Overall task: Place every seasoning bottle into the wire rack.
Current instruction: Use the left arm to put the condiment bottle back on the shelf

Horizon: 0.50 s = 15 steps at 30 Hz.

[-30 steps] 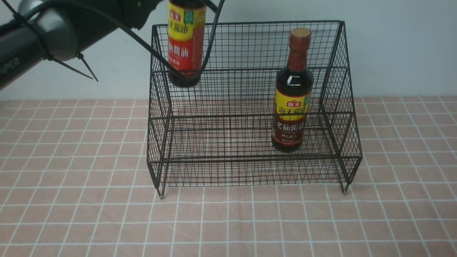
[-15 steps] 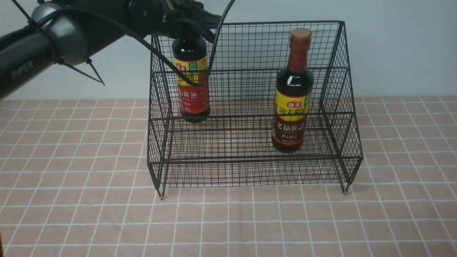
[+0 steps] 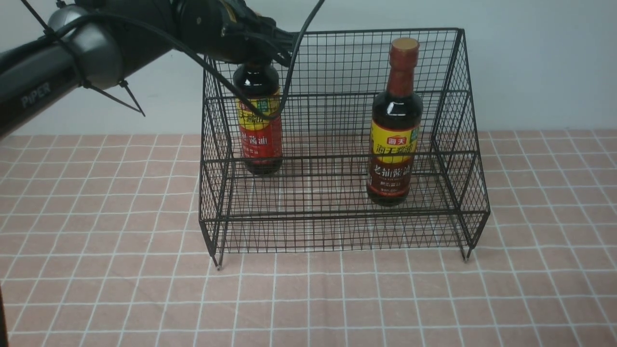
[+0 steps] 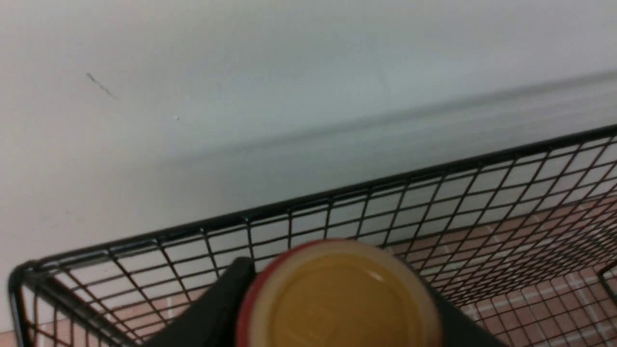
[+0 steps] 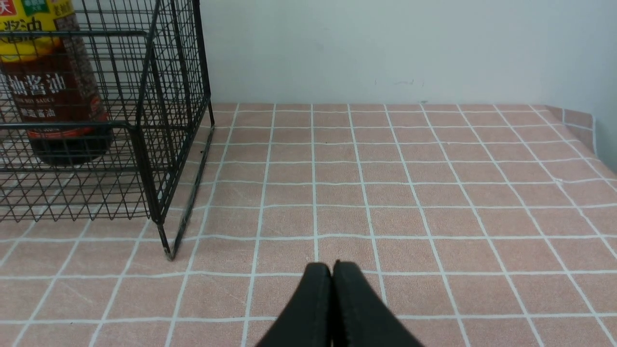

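The black wire rack [image 3: 332,226] stands mid-table. Behind its mesh on the left, the red-and-yellow-labelled seasoning bottle [image 3: 260,130] is upright, its base at the level of the raised back shelf. My left gripper [image 3: 258,50] is around its neck from above. In the left wrist view the black fingers [image 4: 226,294] flank the tan cap [image 4: 337,299]; whether they still press it is unclear. The brown-labelled seasoning bottle [image 3: 395,144] stands upright on the right of the rack. My right gripper [image 5: 332,270] is shut and empty, low over the tablecloth beside the rack [image 5: 159,144].
A pink checked tablecloth [image 3: 308,299] covers the table in front of and beside the rack. A pale wall [image 3: 530,62] rises right behind the rack. The left arm's cable [image 3: 289,72] hangs across the rack's top left corner.
The left arm has come down with the red-labelled bottle, from above the rack's rim to deep inside its left side. The other bottle and the right gripper have not moved.
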{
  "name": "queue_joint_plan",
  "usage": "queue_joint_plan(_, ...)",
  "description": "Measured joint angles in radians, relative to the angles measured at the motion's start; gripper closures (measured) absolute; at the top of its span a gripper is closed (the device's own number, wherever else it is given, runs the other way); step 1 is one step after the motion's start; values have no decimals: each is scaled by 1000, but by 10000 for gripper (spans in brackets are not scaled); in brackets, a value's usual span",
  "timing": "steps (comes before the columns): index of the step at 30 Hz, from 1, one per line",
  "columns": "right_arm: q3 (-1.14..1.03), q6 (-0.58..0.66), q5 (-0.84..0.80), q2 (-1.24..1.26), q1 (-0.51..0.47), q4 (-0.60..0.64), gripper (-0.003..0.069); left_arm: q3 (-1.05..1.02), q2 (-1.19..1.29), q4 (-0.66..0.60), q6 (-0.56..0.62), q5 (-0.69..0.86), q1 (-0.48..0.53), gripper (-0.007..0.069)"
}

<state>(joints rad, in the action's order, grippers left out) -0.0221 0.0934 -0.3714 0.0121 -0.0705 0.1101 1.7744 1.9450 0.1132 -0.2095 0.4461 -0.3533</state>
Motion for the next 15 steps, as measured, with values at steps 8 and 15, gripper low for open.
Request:
queue_joint_plan(8,0,0,0,0,0,0,673,3,-16,-1,-8,19,0,158)
queue_joint_plan(15,0,0,0,0,0,0,673,3,-132,2,6,27,0,159)
